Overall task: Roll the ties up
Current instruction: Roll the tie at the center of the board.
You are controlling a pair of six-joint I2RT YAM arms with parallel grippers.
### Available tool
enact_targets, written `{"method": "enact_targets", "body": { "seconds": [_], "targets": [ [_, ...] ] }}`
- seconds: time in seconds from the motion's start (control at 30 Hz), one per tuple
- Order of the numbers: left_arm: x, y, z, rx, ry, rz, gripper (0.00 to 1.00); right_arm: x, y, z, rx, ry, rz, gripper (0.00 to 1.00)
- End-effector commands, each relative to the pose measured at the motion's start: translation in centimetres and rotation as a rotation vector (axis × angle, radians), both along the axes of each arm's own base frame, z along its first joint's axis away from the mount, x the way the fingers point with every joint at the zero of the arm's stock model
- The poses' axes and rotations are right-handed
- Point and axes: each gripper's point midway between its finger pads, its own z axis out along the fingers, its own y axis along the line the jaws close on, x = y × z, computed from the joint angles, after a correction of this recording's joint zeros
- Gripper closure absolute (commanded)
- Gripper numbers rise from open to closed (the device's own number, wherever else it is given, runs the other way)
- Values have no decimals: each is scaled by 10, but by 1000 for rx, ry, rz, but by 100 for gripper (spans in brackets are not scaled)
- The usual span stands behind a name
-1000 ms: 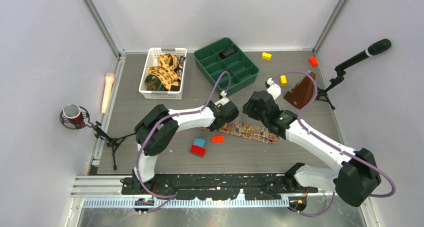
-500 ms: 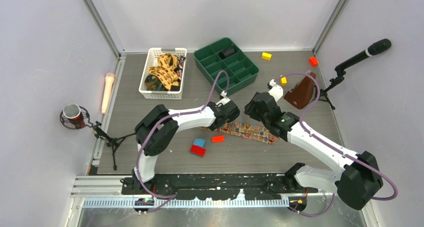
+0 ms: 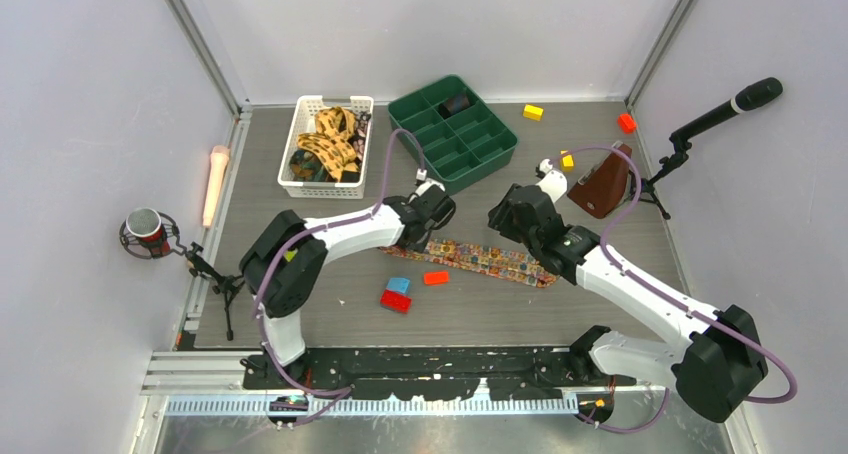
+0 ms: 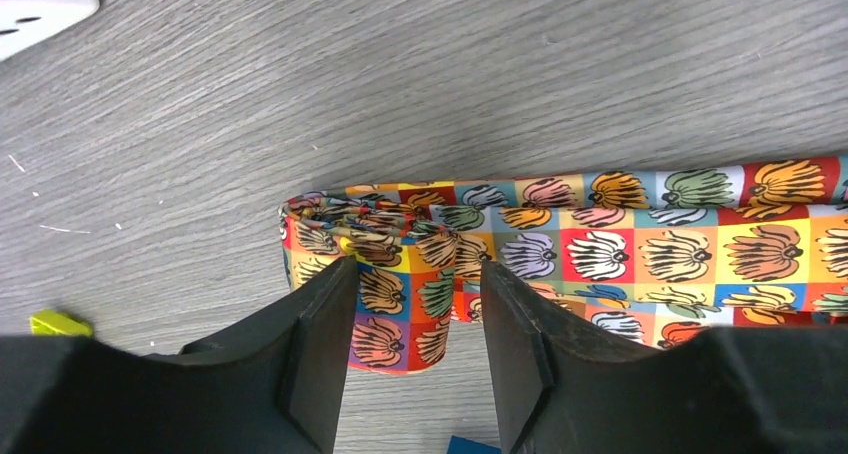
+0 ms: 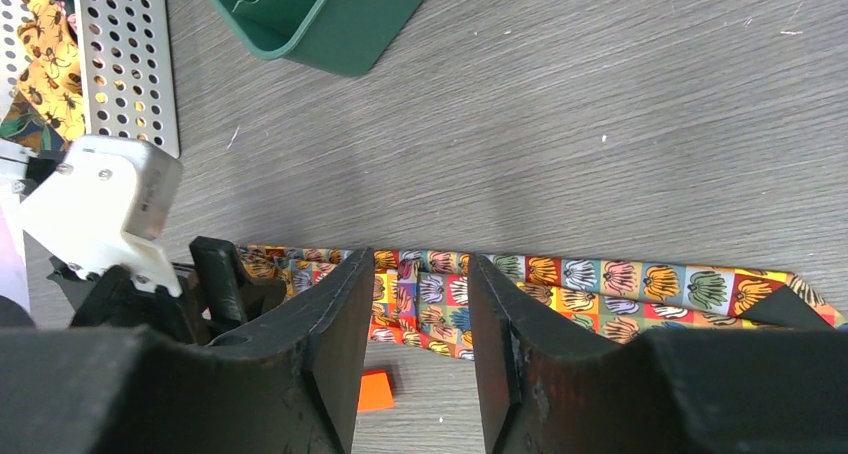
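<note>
One tie [image 3: 490,261], patterned in bright squares, lies stretched across the table's middle. Its left end is folded over into a small loose fold [image 4: 385,264]. My left gripper [image 3: 415,232] is open and its jaws [image 4: 415,299] straddle that folded end. My right gripper [image 3: 503,236] is open and hovers over the tie [image 5: 620,284] just right of the left gripper, jaws [image 5: 420,294] well above the fabric. More ties [image 3: 327,146], orange and dark, lie bunched in the white basket [image 3: 300,109].
A green divided tray [image 3: 452,129] holding a dark roll [image 3: 459,103] stands behind the tie. Red [image 3: 395,301], blue [image 3: 399,285] and orange [image 3: 436,277] blocks lie in front of it. Yellow blocks [image 3: 533,112], a red block [image 3: 627,123] and a brown object [image 3: 600,184] sit at the right.
My left gripper has turned but stayed at the tie's left end, uncovering more fabric. My right gripper has shifted only slightly.
</note>
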Motion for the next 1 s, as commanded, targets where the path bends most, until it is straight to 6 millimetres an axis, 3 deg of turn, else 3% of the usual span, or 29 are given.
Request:
{"method": "enact_targets", "body": {
  "seconds": [0.0,0.3,0.4,0.6,0.63,0.67,0.7,0.73,0.77,0.8,0.83,0.93,0.97],
  "targets": [
    [2,-10,21,-138,-25,18,49,8,5,20,41,-71,6,54],
    [4,-20,74,-390,-108,-32,48,13,29,10,81,-40,90,54],
    [10,-13,90,-513,-140,-27,47,13,52,9,138,-12,169,54],
    [32,40,86,-747,-140,157,47,7,123,1,282,64,409,63],
    [36,46,88,-790,-145,166,47,7,137,10,318,60,461,64],
    [37,53,83,-824,-141,193,47,4,149,0,319,91,491,66],
    [38,59,80,-859,-142,214,47,3,161,10,346,92,533,67],
    [40,63,79,-896,-144,227,47,0,171,0,346,123,559,68],
    [42,67,79,-928,-150,239,47,-4,184,7,376,130,600,68],
    [43,70,79,-953,-154,250,47,-3,192,-3,380,159,613,70],
    [44,72,79,-967,-163,243,46,-6,201,0,404,173,638,71],
    [43,75,79,-950,-171,228,46,-8,216,-20,413,247,654,74],
    [43,77,79,-937,-171,229,46,-8,222,-19,425,258,664,74]
  ]
}}
